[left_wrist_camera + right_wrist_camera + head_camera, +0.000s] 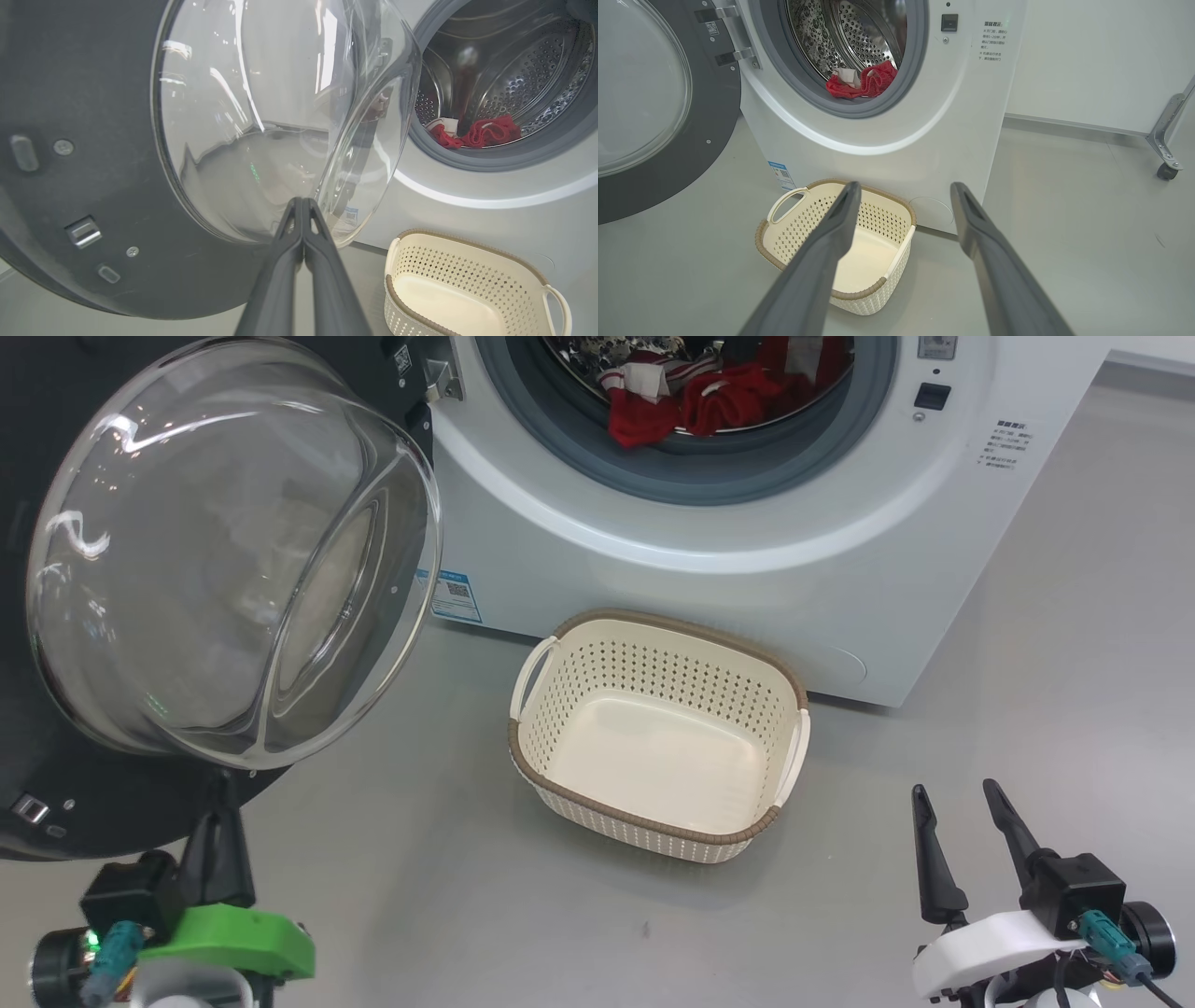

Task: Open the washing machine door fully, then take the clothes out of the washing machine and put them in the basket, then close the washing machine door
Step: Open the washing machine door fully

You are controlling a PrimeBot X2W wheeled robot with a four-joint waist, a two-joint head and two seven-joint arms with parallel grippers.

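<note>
step 1, open door: the washing machine door (pixel 224 560) stands swung wide off the washing machine (pixel 709 560); judged done or nearly so. the left gripper (pixel 221 789) has its fingers pressed together on nothing, tips by the door's lower edge; contact cannot be confirmed. the right gripper (pixel 954 789) is spread apart and empty, near the basket (pixel 672 621). step 2, unload: not started; the clothes (pixel 709 397) lie at the drum front, basket bare. step 3, close door: pending.
</note>
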